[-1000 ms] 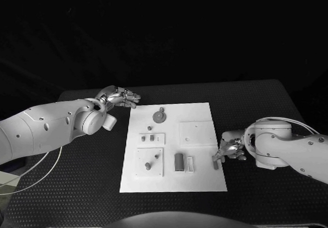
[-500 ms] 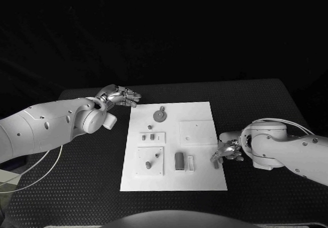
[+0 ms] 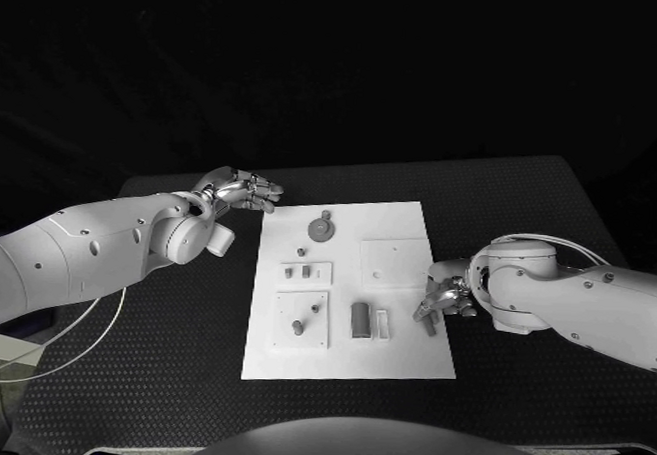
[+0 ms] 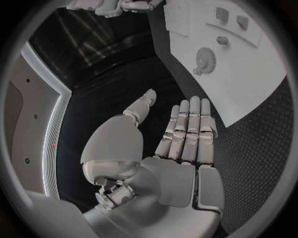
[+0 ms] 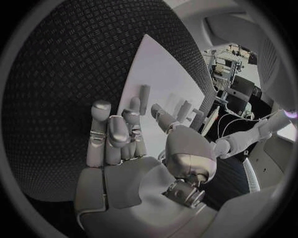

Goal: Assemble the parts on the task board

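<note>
The white task board (image 3: 396,365) lies mid-table. On it sit a gear (image 3: 320,230), small pieces (image 3: 306,272), a short peg (image 3: 296,328), a dark cylinder (image 3: 360,321) and a white block (image 3: 384,326). My right hand (image 3: 449,298) is at the board's right edge and reaches over a grey rod-shaped part (image 3: 430,326), not yet gripped. In the right wrist view the part (image 5: 144,98) lies past the fingertips (image 5: 133,105) on the board (image 5: 155,69). My left hand (image 3: 241,191) hovers off the board's far left corner, its fingers (image 4: 189,124) straight and holding nothing.
Black textured table (image 3: 151,361) surrounds the board, with bare room at front left and far right. A white cable (image 3: 65,350) trails from my left arm over the table's left edge. The left wrist view shows the gear (image 4: 205,57) and board (image 4: 248,94) beyond the fingers.
My right arm and hand have edged slightly left toward the board's right edge, with the rod-shaped part staying on the board. The left hand has barely moved.
</note>
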